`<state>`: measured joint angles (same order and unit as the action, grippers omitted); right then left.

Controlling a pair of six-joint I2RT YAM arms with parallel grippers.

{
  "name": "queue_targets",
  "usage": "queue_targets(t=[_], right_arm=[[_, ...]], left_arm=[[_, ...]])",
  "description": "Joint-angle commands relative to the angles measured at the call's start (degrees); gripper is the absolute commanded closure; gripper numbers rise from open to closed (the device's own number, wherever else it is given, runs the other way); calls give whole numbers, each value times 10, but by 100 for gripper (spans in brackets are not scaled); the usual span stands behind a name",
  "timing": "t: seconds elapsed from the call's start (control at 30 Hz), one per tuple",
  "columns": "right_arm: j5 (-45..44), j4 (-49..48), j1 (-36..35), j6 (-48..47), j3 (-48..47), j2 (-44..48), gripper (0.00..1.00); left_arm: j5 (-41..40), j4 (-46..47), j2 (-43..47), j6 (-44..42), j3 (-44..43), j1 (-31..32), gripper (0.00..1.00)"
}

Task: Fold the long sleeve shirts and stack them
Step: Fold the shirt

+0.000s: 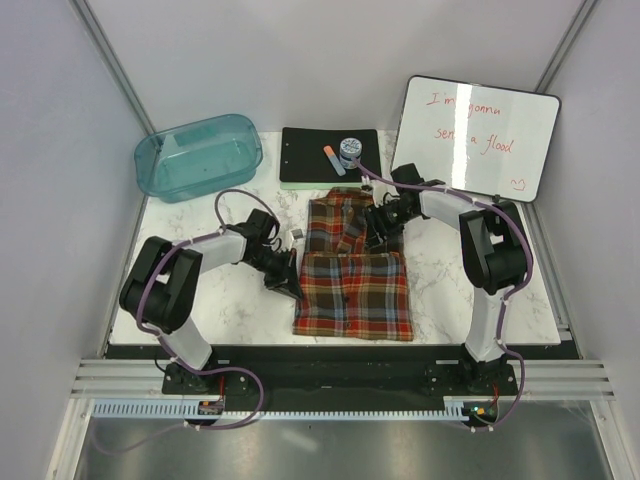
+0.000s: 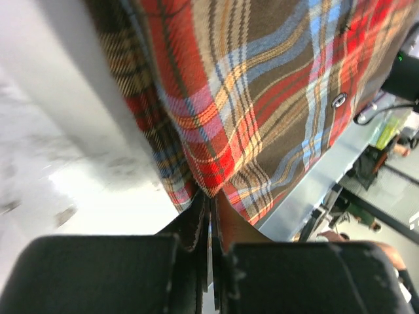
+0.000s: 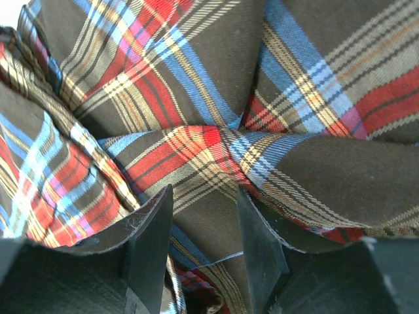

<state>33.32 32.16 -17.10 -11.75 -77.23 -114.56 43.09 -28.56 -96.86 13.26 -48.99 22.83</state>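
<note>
Plaid shirt (image 1: 352, 285): centre of table (image 1: 432, 285), lower part a flat rectangle, collar end at 12 o'clock rumpled; folding judged part done, nothing stacked. Left gripper (image 2: 211, 210) pinched shut on its 9 o'clock edge; right gripper (image 3: 204, 203) half-open astride a fabric ridge at 1 o'clock. Teal bin (image 1: 198, 155) at 10, clipboard (image 1: 310, 148) at 12, whiteboard (image 1: 480, 135) at 2: none obstructing.

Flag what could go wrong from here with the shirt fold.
1. The left pincer is shut on only a thin bit of the edge of the plaid shirt; a pull could slip the cloth free.
2. The right pincer stands open against bunched folds near the collar; closing there might catch several layers and drag the fold askew.
</note>
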Motion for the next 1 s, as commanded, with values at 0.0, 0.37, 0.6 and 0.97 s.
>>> queue_targets(t=[0.0, 0.37, 0.6, 0.97], right_arm=[[-36, -31, -1, -7, -12, -30, 48], [-41, -42, -3, -7, -63, -58, 46], [13, -27, -2, 23, -78, 18, 41], [19, -55, 30, 61, 8, 363, 2]], left_arm=[[-42, -42, 20, -14, -15, -15, 98], [-72, -31, -48, -23, -58, -15, 98], [7, -6, 33, -46, -45, -27, 56], [70, 18, 307, -195, -74, -8, 1]])
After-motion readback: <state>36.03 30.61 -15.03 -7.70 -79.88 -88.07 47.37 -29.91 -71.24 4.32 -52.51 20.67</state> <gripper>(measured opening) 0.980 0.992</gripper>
